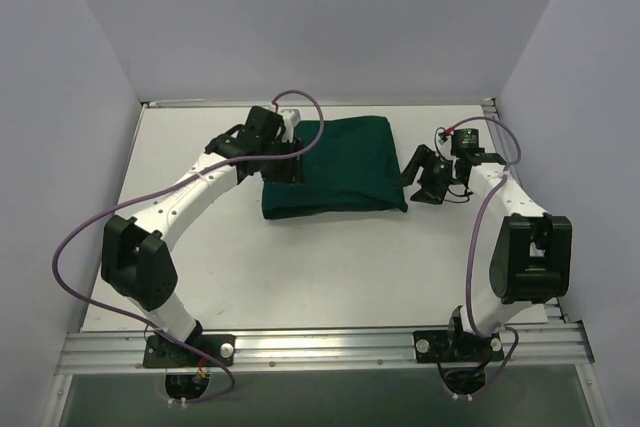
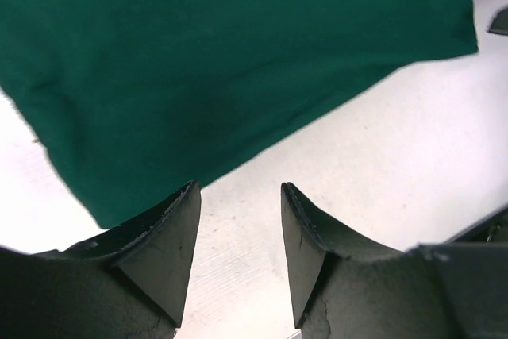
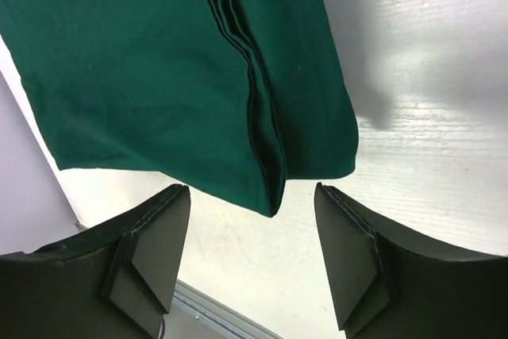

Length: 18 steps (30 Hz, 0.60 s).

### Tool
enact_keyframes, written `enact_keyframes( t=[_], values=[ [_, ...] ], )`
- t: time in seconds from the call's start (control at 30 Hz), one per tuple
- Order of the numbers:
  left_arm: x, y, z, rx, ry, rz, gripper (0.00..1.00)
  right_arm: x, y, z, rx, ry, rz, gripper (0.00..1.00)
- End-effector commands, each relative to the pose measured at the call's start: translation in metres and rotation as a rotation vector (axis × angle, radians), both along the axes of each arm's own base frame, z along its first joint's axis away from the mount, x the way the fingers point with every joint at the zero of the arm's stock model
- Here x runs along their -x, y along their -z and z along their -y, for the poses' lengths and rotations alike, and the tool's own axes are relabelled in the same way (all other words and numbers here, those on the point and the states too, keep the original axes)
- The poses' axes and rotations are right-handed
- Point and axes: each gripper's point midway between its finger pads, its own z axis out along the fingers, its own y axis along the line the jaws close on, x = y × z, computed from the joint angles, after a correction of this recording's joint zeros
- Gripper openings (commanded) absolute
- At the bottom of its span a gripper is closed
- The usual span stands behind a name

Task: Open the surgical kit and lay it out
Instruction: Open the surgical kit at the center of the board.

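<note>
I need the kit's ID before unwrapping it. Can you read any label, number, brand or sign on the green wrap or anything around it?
There is no readable text in any of the three views.
The dark green cloth wrap is plain on every face and fold that shows, with no tag, print or number.
The white table shows no marking either.

From above, the left pincer hides part of the green wrap.

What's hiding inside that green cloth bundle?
Only the dark green folded cloth bundle shows, with stacked fold edges along one side. Anything wrapped inside is covered, so I cannot tell.
</note>
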Motion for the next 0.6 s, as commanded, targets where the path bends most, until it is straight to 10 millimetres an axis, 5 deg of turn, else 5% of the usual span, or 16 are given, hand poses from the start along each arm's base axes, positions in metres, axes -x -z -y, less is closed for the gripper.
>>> enact_keyframes(
  t=[0.0, 0.27, 0.57],
  values=[
    [-0.001, -0.04, 0.035, 0.078, 0.117, 0.121, 0.53, 0.0, -0.004, -0.01, -0.046, -0.01, 0.026, 0.64],
    [0.005, -0.064, 0.058, 0.084, 0.196, 0.2, 0.54, -0.002, 0.01, -0.012, -0.058, 0.0, 0.018, 0.61],
    [0.014, -0.066, 0.075, 0.081, 0.253, 0.216, 0.55, -0.001, 0.019, -0.036, -0.077, -0.045, -0.002, 0.53]
  ],
)
